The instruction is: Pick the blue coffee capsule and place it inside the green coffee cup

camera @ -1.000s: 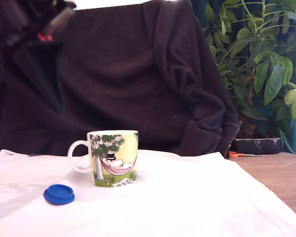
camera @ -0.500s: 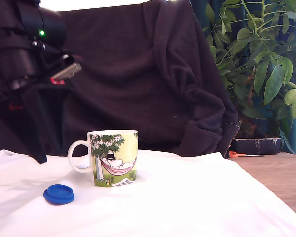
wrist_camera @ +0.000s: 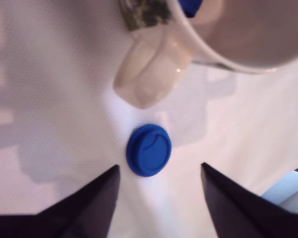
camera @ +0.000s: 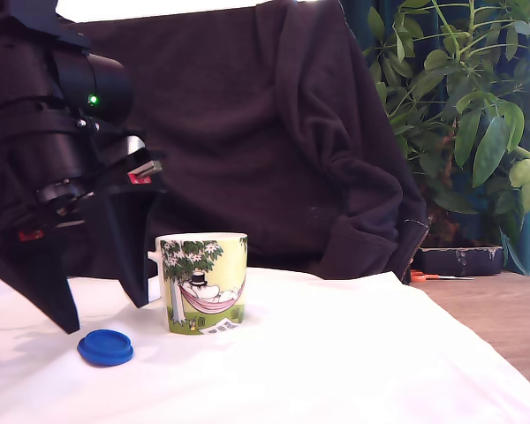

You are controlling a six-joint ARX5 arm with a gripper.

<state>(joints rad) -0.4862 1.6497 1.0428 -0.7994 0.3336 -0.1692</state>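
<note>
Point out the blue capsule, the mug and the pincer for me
blue capsule [camera: 105,347], exterior view, middle of its flat top.
mug [camera: 203,283], exterior view, printed side wall.
pincer [camera: 102,314], exterior view, midway between the two dark fingertips, which stand apart.

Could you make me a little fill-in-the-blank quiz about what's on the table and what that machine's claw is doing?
1. The blue coffee capsule lies on a ____ cloth.
2. The gripper has its jaws ____, with nothing between them.
3. The green coffee cup stands ____, its mouth facing up.
4. In the exterior view, the capsule lies to the cup's ____.

Missing words: white; open; upright; left
</note>
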